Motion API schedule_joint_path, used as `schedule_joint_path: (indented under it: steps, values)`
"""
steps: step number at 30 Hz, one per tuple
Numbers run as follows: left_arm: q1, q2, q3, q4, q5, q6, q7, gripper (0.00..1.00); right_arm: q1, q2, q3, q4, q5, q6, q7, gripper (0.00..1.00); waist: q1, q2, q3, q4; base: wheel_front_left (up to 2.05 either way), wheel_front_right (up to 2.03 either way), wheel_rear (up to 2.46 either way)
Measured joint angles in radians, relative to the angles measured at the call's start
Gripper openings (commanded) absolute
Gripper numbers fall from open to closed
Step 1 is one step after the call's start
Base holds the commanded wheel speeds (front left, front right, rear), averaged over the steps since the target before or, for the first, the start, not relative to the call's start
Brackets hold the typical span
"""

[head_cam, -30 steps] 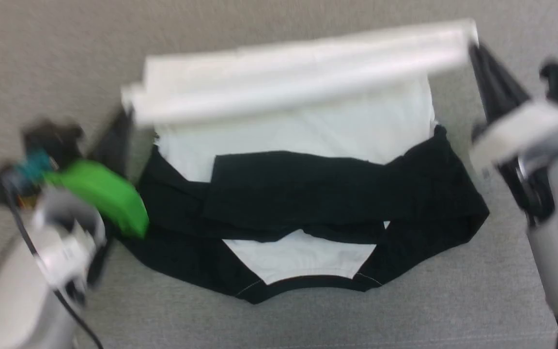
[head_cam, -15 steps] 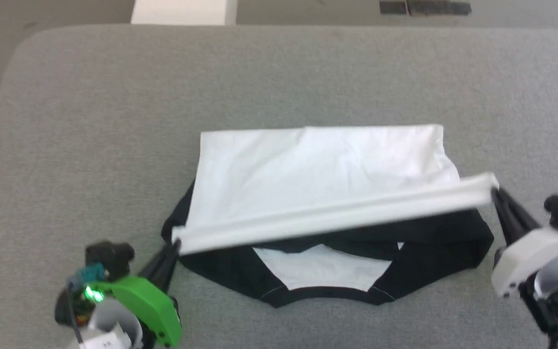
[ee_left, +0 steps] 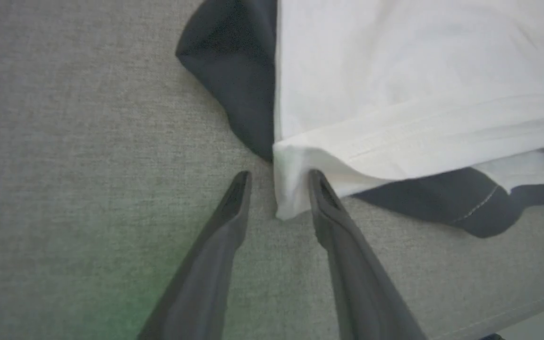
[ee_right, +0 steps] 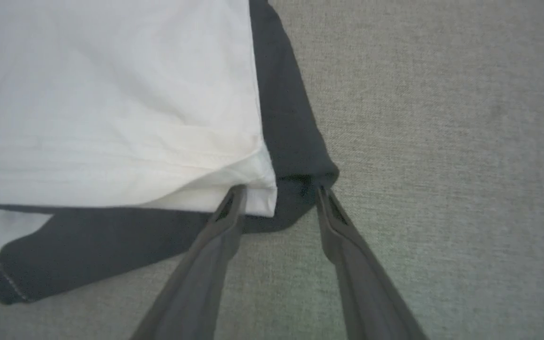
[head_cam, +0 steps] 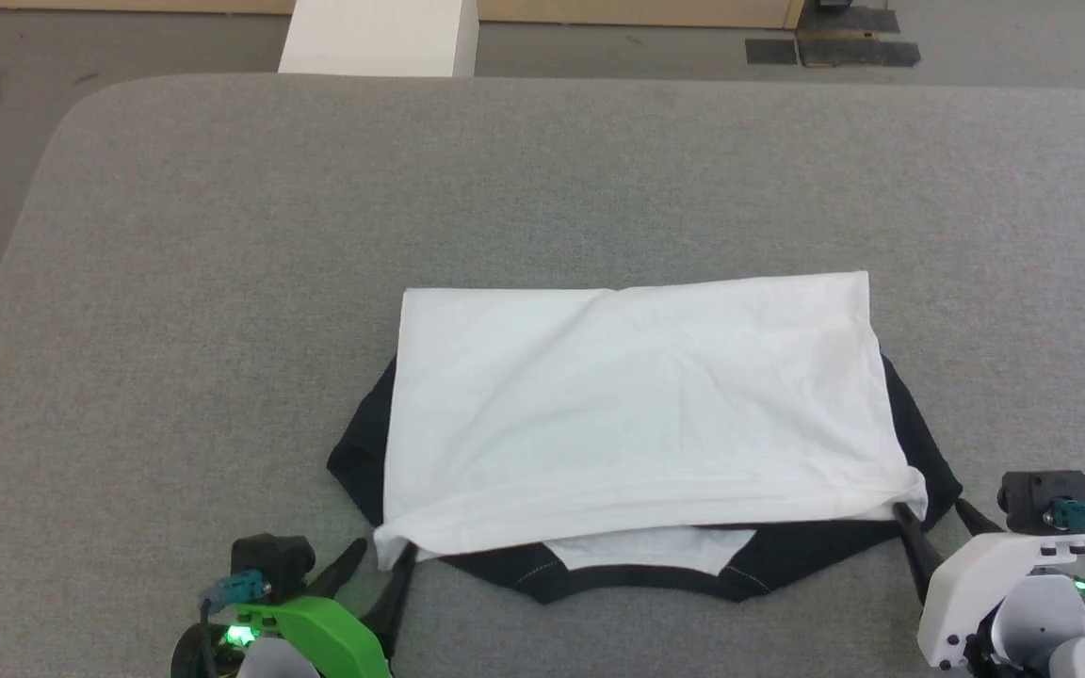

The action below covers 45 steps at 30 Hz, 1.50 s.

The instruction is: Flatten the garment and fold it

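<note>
My left gripper (ee_left: pixel 279 177) stands spread around the shirt (head_cam: pixel 637 405)'s near-left hem corner. The shirt lies folded near-centre on the grey table (head_cam: pixel 222 235). The right gripper (ee_right: pixel 279 191) is likewise spread. Backing out carelessly could snag either corner and undo the fold.

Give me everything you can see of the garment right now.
The garment is soft white cloth with black sleeves and neckband, folded: a lightly creased white panel lies on top, hem towards the robot, black cloth poking out at both sides and the neckline showing past the hem. It lies flat on the grey table. The left gripper and right gripper stand open at its near hem corners.
</note>
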Motion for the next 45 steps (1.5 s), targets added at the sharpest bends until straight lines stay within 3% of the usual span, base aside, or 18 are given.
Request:
schedule_joint_path:
  steps: [4,12,16,21,28,45]
  values:
    - [-0.001,-0.016,-0.002,0.034,0.000,0.000,-0.026,1.00,0.025,0.014,-0.023,-0.016,0.004,0.000,0.033,1.00,0.0000,0.0000,-0.025,0.004,0.00,0.00,0.00]
    - [0.031,-0.019,0.062,0.007,0.000,0.069,-0.156,1.00,0.140,0.062,-0.146,-0.183,0.024,0.000,0.078,1.00,0.0000,0.0000,-0.087,0.024,0.00,0.00,0.00]
    - [0.034,-0.020,0.112,-0.041,0.026,0.101,-0.208,1.00,0.150,0.080,-0.188,-0.255,0.048,0.000,0.049,1.00,0.0000,0.0000,-0.113,0.037,0.00,0.00,0.00]
    - [0.025,-0.042,0.191,-0.107,0.097,0.108,-0.218,1.00,0.137,0.084,-0.223,-0.266,0.076,0.000,-0.009,1.00,0.0000,0.0000,-0.129,0.056,0.00,0.00,0.00]
    - [-0.032,-0.119,0.288,-0.160,0.259,0.087,-0.221,1.00,0.014,0.085,-0.221,-0.112,0.105,0.000,-0.032,1.00,0.0000,0.0000,-0.120,0.068,0.00,0.00,0.00]
    - [-0.106,-0.231,0.383,-0.123,0.403,-0.023,-0.221,1.00,-0.300,0.084,-0.217,0.350,-0.008,0.000,0.193,1.00,0.0001,0.0000,-0.056,0.068,0.00,0.00,0.00]
